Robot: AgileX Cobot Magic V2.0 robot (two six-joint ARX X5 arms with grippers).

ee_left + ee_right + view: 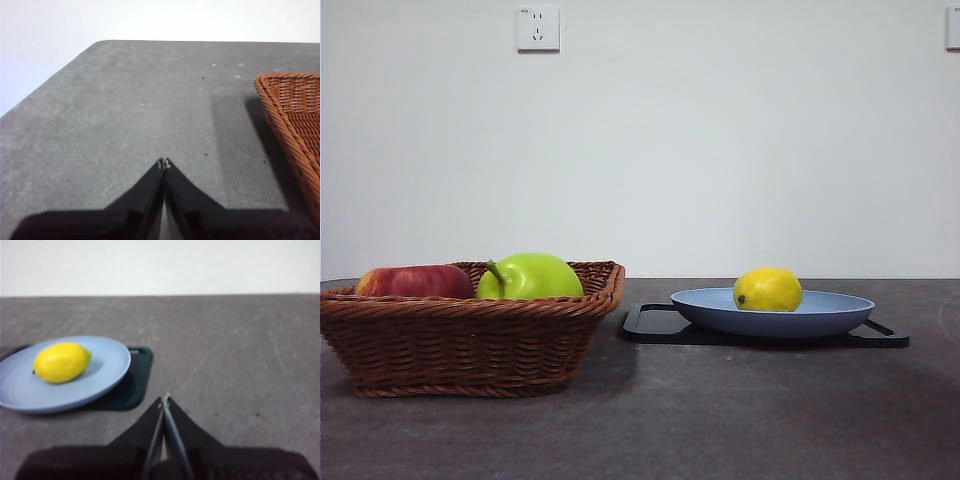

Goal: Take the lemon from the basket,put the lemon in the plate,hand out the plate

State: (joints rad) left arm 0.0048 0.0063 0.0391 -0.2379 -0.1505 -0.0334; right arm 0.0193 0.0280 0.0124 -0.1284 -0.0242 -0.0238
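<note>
The lemon (767, 289) lies on its side in the light-blue plate (840, 315), which sits atop a flat black tray (650, 325) on the dark grey table (720, 420). Well apart from it in the front view, the brown wicker basket (470, 345) holds a red apple (415, 281) and a yellow-green apple (532, 276) with its stem showing above the braided rim. Neither arm appears in the front view. In the right wrist view, the right gripper (164, 401) hangs over bare table near the plate's edge and the tray's corner, its jaws pressed together and holding nothing. In the left wrist view, the left gripper (164, 163) hangs over open table beside one corner of the basket, its jaws likewise clenched on nothing. A white wall socket (538, 28) is mounted on the pale wall behind.
</note>
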